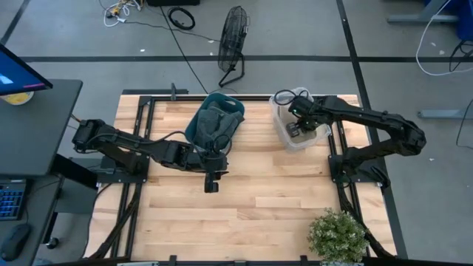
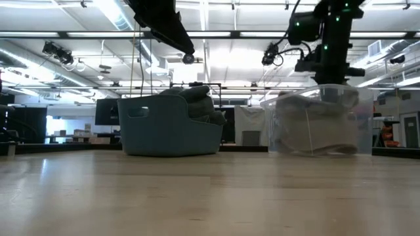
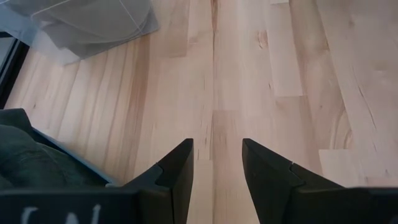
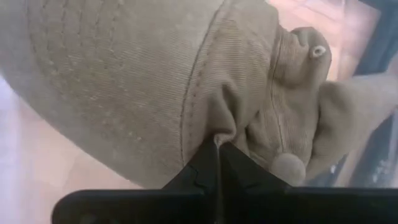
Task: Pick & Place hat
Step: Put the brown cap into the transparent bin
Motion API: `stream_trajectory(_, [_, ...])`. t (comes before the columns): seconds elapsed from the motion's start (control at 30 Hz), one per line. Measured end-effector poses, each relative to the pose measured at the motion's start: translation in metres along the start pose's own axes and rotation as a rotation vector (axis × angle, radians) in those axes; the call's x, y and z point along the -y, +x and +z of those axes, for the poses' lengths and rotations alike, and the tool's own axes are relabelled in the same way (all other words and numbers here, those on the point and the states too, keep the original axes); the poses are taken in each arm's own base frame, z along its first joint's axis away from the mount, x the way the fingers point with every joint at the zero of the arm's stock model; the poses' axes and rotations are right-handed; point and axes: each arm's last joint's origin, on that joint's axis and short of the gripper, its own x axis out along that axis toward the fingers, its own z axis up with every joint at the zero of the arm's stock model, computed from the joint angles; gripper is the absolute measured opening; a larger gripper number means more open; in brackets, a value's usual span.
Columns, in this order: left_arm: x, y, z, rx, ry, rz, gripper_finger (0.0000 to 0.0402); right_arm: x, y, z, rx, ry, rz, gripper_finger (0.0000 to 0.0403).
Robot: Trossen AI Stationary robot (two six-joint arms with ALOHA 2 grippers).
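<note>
A tan cloth hat fills the right wrist view and sits inside the clear plastic bin at the table's far right; through the bin wall it shows as a pale shape. My right gripper reaches down into the bin and is shut on the hat. A teal basket holding grey-green hats stands at the far middle. My left gripper hovers open over bare wood just near of the basket, touching nothing. My right gripper pinches a bunched fold of the hat's cloth between its two shut fingertips, beside a stitched seam and near the top button. The fingers come from above, pointing down into the bin. Whether the hat is lifted off the bin's floor cannot be told.
A potted plant stands at the table's near right corner. Black frame rails run along the table's left and right sides. A floor fan is beyond the far edge. Bare wood spans the middle and near part.
</note>
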Motion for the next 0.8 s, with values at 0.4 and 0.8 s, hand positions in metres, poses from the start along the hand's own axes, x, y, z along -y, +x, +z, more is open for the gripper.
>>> stream_trajectory(0.4, [0.000, 0.000, 0.000, 0.000, 0.000, 0.000, 0.0140, 0.009, 0.038, -0.009, -0.004, -0.017, -0.001, 0.0010])
stream_trajectory(0.8, [0.000, 0.000, 0.000, 0.002, -0.028, 0.001, 0.0140, 0.005, -0.002, 0.006, 0.019, -0.117, 0.016, 0.0068])
